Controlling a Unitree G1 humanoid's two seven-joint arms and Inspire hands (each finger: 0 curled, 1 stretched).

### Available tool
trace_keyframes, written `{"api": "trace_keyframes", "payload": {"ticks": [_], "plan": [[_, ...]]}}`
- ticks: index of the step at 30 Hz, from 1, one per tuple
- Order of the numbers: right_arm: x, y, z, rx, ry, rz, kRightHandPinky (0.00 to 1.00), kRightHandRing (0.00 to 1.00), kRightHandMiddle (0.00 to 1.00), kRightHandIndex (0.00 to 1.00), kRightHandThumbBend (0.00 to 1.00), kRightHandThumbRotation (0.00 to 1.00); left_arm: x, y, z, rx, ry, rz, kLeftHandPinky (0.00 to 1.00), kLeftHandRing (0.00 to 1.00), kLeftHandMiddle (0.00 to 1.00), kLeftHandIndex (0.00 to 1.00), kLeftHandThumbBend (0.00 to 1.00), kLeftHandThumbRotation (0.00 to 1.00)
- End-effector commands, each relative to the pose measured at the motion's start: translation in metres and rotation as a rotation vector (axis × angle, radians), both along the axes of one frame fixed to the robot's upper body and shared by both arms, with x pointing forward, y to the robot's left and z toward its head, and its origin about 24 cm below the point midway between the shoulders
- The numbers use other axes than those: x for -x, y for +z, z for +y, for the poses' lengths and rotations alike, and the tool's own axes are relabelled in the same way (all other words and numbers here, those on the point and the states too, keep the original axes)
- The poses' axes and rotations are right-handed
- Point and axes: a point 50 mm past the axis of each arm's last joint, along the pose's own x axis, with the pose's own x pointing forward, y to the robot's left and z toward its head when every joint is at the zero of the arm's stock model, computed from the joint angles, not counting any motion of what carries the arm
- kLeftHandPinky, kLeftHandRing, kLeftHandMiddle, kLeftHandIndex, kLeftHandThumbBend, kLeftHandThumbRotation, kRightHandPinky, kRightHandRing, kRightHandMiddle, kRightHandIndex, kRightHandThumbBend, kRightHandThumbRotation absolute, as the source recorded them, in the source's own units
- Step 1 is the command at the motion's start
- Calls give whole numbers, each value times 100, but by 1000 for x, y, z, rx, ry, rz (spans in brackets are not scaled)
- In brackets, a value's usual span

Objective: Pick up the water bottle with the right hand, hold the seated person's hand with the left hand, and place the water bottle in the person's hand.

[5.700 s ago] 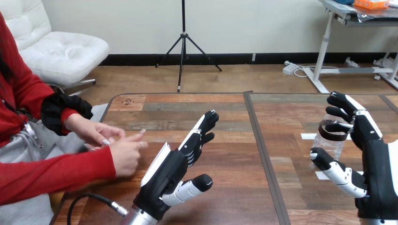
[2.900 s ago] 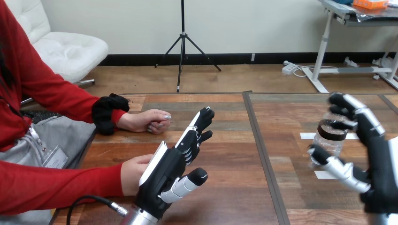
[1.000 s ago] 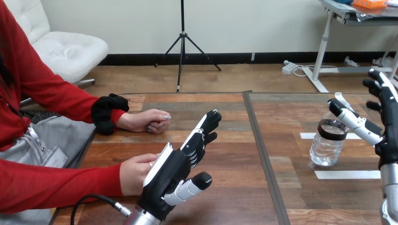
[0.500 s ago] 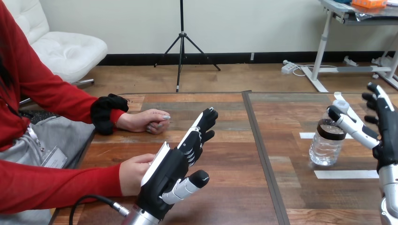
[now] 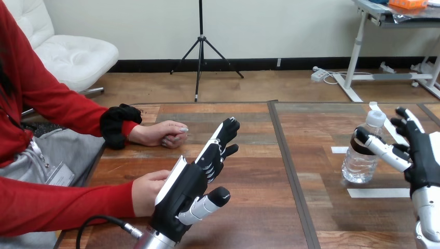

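Observation:
A clear water bottle [image 5: 361, 155] with a white cap and a dark band stands upright on the right half of the table. My right hand [image 5: 420, 155] is just right of it, open, with the thumb reaching across the bottle's upper part and the fingers spread behind. My left hand [image 5: 189, 184] is open at the lower middle, fingers straight and pointing away. The person's hand at the view's lower left [image 5: 146, 191] lies against its back side; I cannot tell whether they touch. The person's other hand [image 5: 160, 133] rests loosely closed on the table farther back.
White tape strips [image 5: 377, 193] lie on the table near the bottle. A dark seam [image 5: 288, 166] splits the wooden table down the middle. A black cable [image 5: 98, 224] runs to my left forearm.
My right hand has come down and moved left toward the bottle, its thumb now across the bottle's upper part. My left hand and the person's hands have stayed where they were.

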Motion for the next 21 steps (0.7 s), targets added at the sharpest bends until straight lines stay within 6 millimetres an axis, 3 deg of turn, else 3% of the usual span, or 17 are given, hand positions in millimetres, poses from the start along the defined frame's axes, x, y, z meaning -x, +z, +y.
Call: {"api": "trace_keyframes", "payload": {"ticks": [1,21], "plan": [[-24,30,-1,8,15,-77,78,91,89,93,100,58,-10,16,4,11,16,-93,95,100,100,100,100,85],[-29,21,2,5,2,42,74,88,87,93,100,55,-7,17,7,23,13,-109,94,100,100,100,100,82]]}}
